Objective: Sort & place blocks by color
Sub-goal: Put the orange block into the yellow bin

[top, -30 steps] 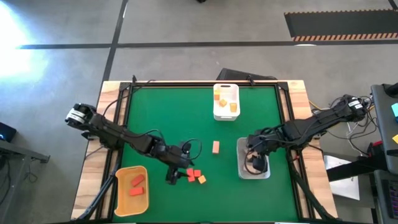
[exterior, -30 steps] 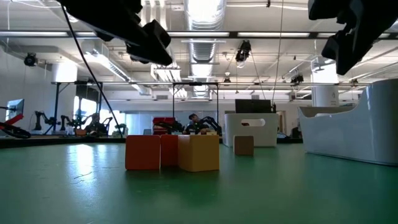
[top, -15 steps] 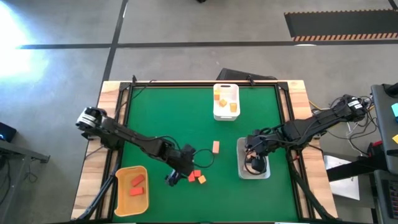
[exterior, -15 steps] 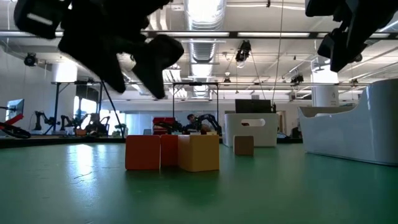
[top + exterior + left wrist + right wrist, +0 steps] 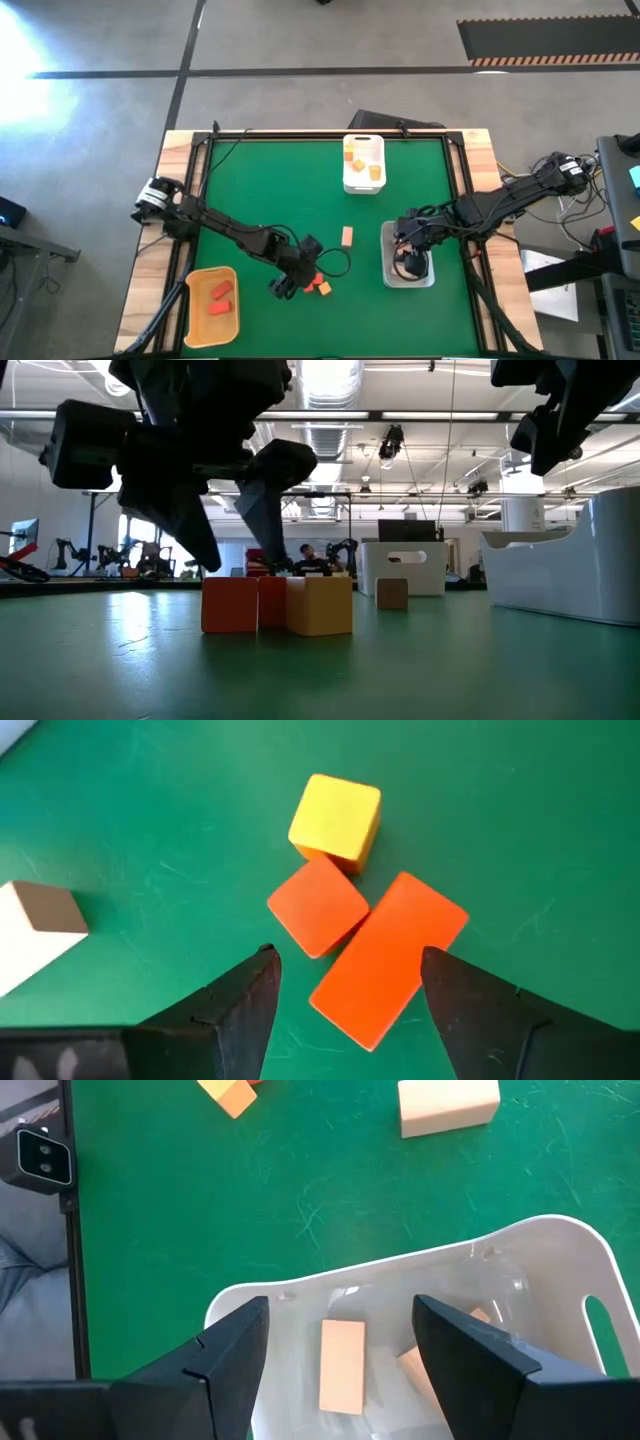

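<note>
Hanging over the small cluster of blocks near the worktop's (image 5: 250,180) six o'clock edge, the left pincer (image 5: 345,982) is standing released, its two dark fingers (image 5: 245,1010) straddling a long red bar (image 5: 388,960) without touching it. Nothing is being gripped. Lying against that bar is a red cube (image 5: 317,906), and a yellow cube (image 5: 336,816) is touching the cube's far corner. From above, the arm is covering most of the red bar, but the yellow cube and much of the red cube are showing.

Sitting alone toward the centre is a tan block (image 5: 347,236), clear of everything else. The white tray (image 5: 347,183) at twelve o'clock is holding a few orange-yellow pieces, too small to count surely. The yellow tray (image 5: 197,322) at about seven o'clock is carrying two red blocks (image 5: 220,298).

Hovering over the clear tray (image 5: 560,1250) at about four o'clock, the right pincer (image 5: 340,1370) is also standing released and empty. A tan bar (image 5: 342,1365) is lying inside that tray; another tan piece beside it is partly cut off by a finger. From above, the pincer is hiding the tray's contents.
</note>
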Controlling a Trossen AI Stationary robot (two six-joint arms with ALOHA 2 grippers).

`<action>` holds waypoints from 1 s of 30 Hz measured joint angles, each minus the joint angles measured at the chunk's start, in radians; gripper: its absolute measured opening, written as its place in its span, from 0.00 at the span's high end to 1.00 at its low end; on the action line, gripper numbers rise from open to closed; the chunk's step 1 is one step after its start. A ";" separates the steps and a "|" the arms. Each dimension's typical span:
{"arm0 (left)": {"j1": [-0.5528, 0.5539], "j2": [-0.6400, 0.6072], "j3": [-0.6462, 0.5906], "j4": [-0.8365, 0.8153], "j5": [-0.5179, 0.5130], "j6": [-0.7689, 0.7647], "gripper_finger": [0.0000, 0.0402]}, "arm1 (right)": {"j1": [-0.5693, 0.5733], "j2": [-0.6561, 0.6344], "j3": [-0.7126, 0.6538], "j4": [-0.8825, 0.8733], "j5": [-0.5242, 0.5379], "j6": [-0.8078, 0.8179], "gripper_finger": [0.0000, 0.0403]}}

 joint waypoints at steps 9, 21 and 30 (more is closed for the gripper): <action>0.002 0.000 -0.028 -0.007 0.021 0.000 0.44 | 0.000 0.000 0.000 0.000 0.006 0.000 0.42; 0.002 -0.002 -0.078 0.089 0.025 -0.001 0.44 | 0.000 0.000 0.000 0.001 0.008 0.004 0.42; 0.002 0.002 -0.086 0.094 0.050 -0.063 0.44 | 0.000 0.000 0.000 0.002 0.009 0.004 0.42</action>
